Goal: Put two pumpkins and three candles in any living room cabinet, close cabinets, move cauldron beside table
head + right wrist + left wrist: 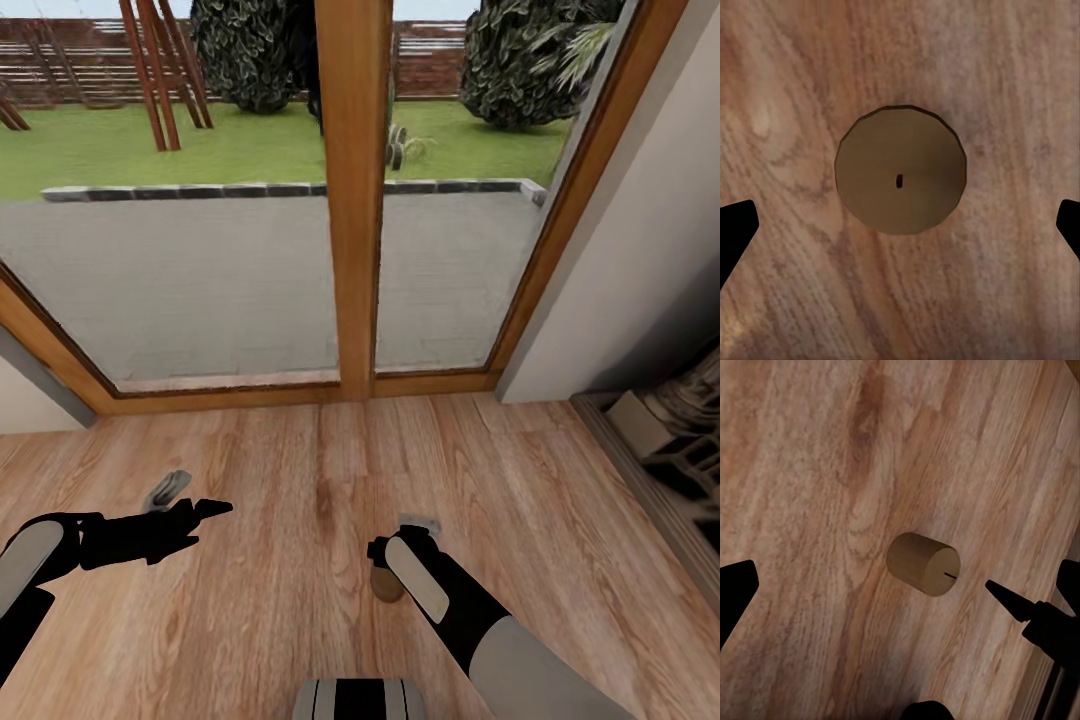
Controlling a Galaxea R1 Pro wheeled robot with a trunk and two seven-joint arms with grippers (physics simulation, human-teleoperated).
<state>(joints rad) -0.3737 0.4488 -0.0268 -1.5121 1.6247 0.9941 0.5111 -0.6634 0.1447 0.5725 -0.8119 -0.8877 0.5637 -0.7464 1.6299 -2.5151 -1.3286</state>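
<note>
The robot faced the glass garden door (340, 200) with plank floor (300, 470) underfoot; one candle (386, 584) stood upright on the boards at about the 6 o'clock edge of the head view, just under the right arm's wrist; the right gripper (900, 232) hung directly above it, looking straight down on the candle's round top (900, 171) and its small wick mark; its two dark fingertips (735, 232) sat far out at the 9 and 3 o'clock sides of that view, so the jaws were spread wide and held nothing. The left gripper (195, 512) reached out low over the floor at roughly 8 o'clock in the head view, its fingers likewise parted and empty; its own camera saw the same candle (924, 564) from the side, well apart from its fingertips (1009, 598).

The risk, as I judged it, lay in the descent; the candle was stubby and smooth-sided, and it sat slightly toward 12 o'clock of the line between the right fingertips, so a straight drop might close on its edge rather than its middle; an off-centre pinch could squirt it sideways or tip it over to roll across the boards toward the door frame; pressing down too far might drive the fingertips into the floor.
</note>
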